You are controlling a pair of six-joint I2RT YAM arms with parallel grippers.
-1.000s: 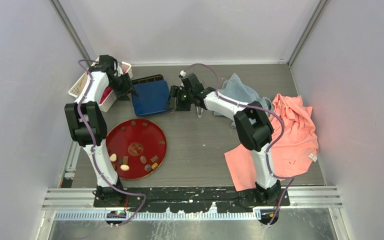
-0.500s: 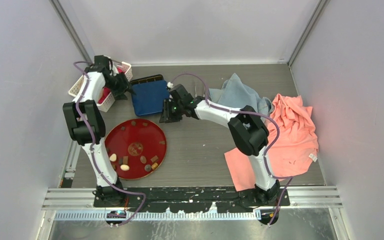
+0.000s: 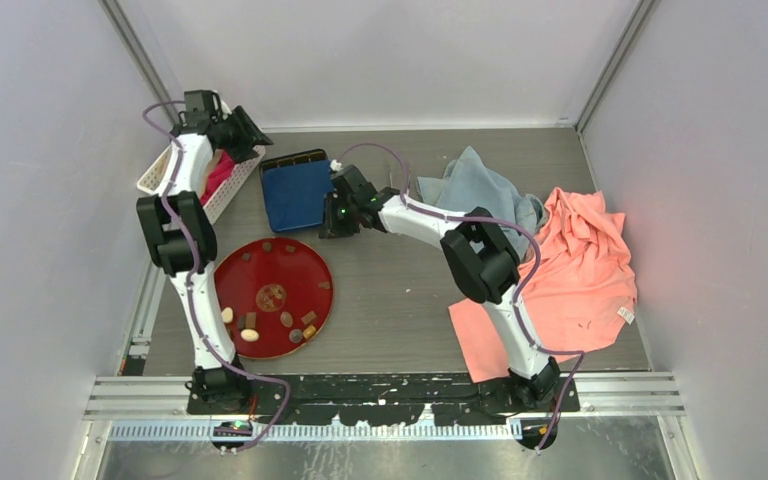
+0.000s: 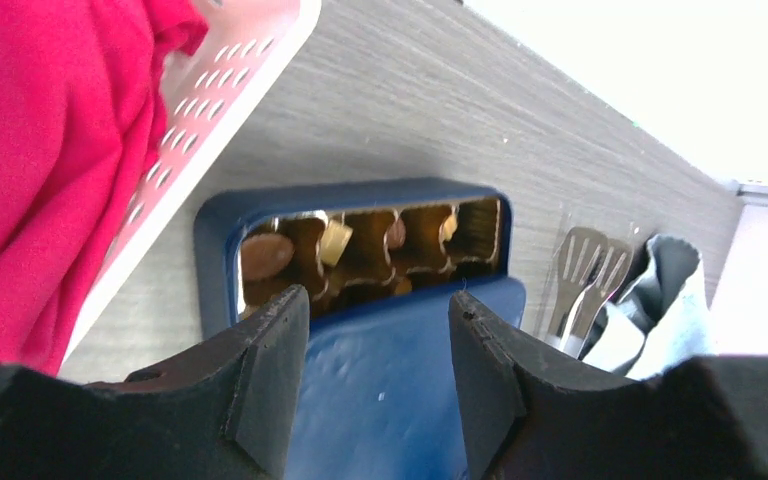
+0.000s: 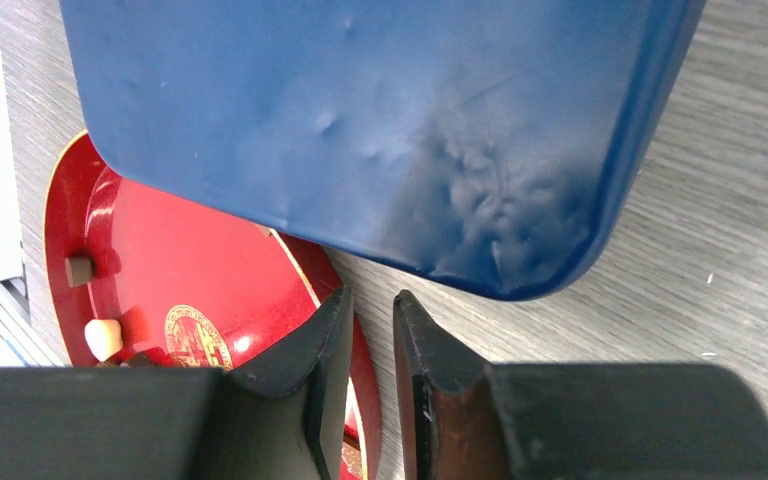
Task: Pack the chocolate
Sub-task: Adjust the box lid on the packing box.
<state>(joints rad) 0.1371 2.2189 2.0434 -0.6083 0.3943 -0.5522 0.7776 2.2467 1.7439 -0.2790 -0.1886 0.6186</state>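
Several chocolate pieces (image 3: 250, 335) lie on the near part of the round red plate (image 3: 280, 265). More chocolate (image 4: 267, 255) fills the gold compartments of the blue box (image 4: 215, 250), which shows only as a strip beyond its blue lid (image 3: 300, 195). My left gripper (image 4: 380, 300) hangs open and empty beyond the box's far left corner, up by the basket (image 3: 195, 180). My right gripper (image 5: 372, 300) sits low by the lid's (image 5: 360, 120) near right corner. Its jaws stand a narrow gap apart with nothing between them. A cream chocolate (image 5: 103, 338) shows on the plate (image 5: 160, 260) behind them.
A white slotted basket (image 4: 230, 90) with a red cloth (image 4: 40, 150) stands left of the box. Metal tongs (image 4: 582, 265) and a grey-blue cloth (image 3: 480, 185) lie right of it. An orange cloth (image 3: 590, 270) covers the right side.
My right gripper slid left to the lid's near right corner and its jaws narrowed. The left arm drew back and up toward the basket's far end.
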